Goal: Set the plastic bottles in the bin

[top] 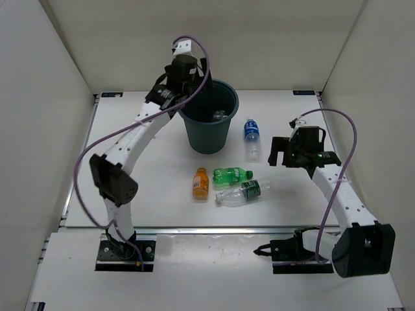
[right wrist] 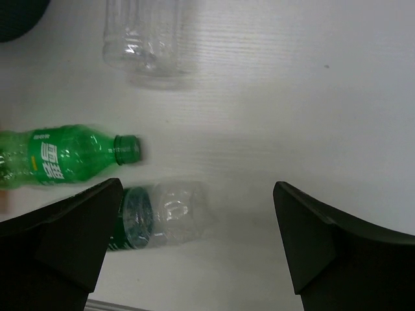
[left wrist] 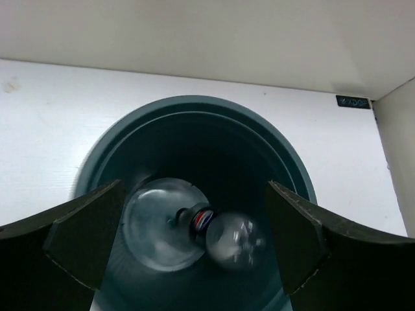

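Note:
The dark teal bin [top: 209, 133] stands at the back of the table. My left gripper [top: 192, 87] hangs over its left rim, open and empty. In the left wrist view [left wrist: 194, 249] a clear bottle [left wrist: 214, 227] lies on the bin's floor [left wrist: 162, 162]; it also shows in the top view [top: 219, 115]. On the table lie a clear blue-label bottle [top: 251, 137], an orange bottle [top: 200, 183], a green bottle [top: 231, 175] and a clear dark-green-label bottle [top: 241, 192]. My right gripper [top: 275, 152] is open, above the table just right of them. The right wrist view [right wrist: 194, 249] shows the green bottle [right wrist: 58, 159], the dark-green-label bottle [right wrist: 155, 217] and the blue-label bottle's base [right wrist: 149, 39].
White walls enclose the table on the left, back and right. The table's front edge [top: 214, 228] runs just beyond the arm bases. A corner of the bin [right wrist: 16, 16] shows at the top left of the right wrist view.

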Controlling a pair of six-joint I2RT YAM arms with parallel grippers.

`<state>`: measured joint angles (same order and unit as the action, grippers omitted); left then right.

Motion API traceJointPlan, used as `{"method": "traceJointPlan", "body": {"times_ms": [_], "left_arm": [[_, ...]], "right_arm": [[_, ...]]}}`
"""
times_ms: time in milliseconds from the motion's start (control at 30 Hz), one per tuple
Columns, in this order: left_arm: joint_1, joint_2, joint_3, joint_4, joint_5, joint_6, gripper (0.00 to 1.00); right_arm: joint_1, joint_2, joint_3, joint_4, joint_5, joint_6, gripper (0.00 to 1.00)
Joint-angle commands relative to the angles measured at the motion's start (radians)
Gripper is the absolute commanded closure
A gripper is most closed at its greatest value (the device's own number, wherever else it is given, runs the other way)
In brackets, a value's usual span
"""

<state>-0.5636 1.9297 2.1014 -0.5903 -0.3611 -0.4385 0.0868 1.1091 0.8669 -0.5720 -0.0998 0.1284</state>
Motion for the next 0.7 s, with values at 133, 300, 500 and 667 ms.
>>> {"method": "traceJointPlan", "body": {"times_ms": [133, 300, 500, 667], "left_arm": [[-0.007, -0.544, -0.467, 0.035, -0.01, 0.052, 0.01], [0.14, -0.932, -0.871, -0.023, 0.068, -0.138, 0.01], [0.165, -1.155, -1.175, -0.199, 0.086, -0.239, 0.01], [0.14, -1.229, -1.322, -0.24, 0.169, -0.319, 0.01]], "right_arm": [[0.048, 0.208, 0.136, 0.228, -0.07, 0.008, 0.01], [0.073, 0.354, 0.21, 0.313, -0.072, -0.003, 0.01], [0.108, 0.529, 0.334, 0.343, 0.011, -0.047, 0.01], [0.1, 0.642, 0.359, 0.391, -0.009, -0.023, 0.01]]}}
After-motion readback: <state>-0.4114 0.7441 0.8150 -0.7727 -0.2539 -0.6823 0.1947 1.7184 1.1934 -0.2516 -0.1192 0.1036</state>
